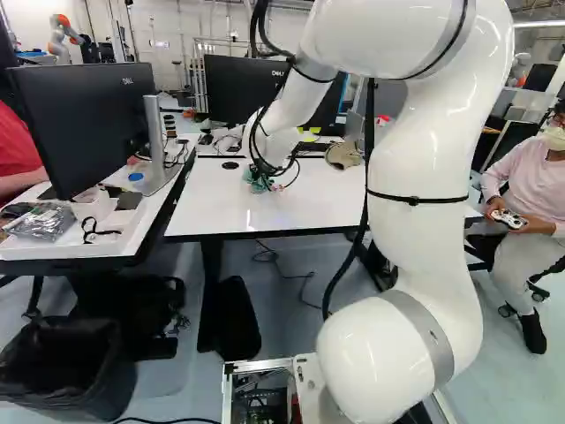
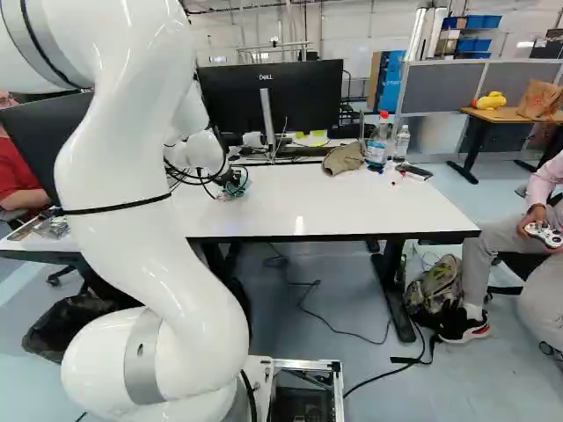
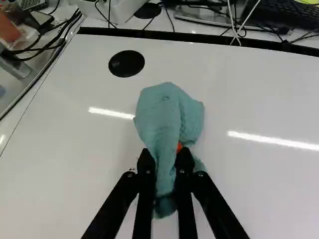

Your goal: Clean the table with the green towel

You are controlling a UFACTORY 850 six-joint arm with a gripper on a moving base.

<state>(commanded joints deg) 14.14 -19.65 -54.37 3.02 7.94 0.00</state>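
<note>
The gripper (image 2: 232, 183) is low over the left part of the white table (image 2: 352, 207) in the right base view. In the wrist view the gripper (image 3: 166, 162) is shut on the green towel (image 3: 167, 117), which is bunched between its two fingers. Most of the cloth spreads out ahead of the fingertips over the tabletop, and a small lump shows between the fingers nearer the wrist. In the left base view the towel (image 1: 257, 179) is a small green patch under the wrist, partly hidden by cables.
A round black disc (image 3: 126, 63) lies on the tabletop ahead of the towel. Monitors (image 2: 303, 97) stand behind the table. Farther right are a cap (image 2: 343, 158), bottles (image 2: 378, 145) and a phone (image 2: 414, 170). A second desk (image 1: 53, 247) adjoins on the left. Another robot (image 1: 64, 34) stands far back.
</note>
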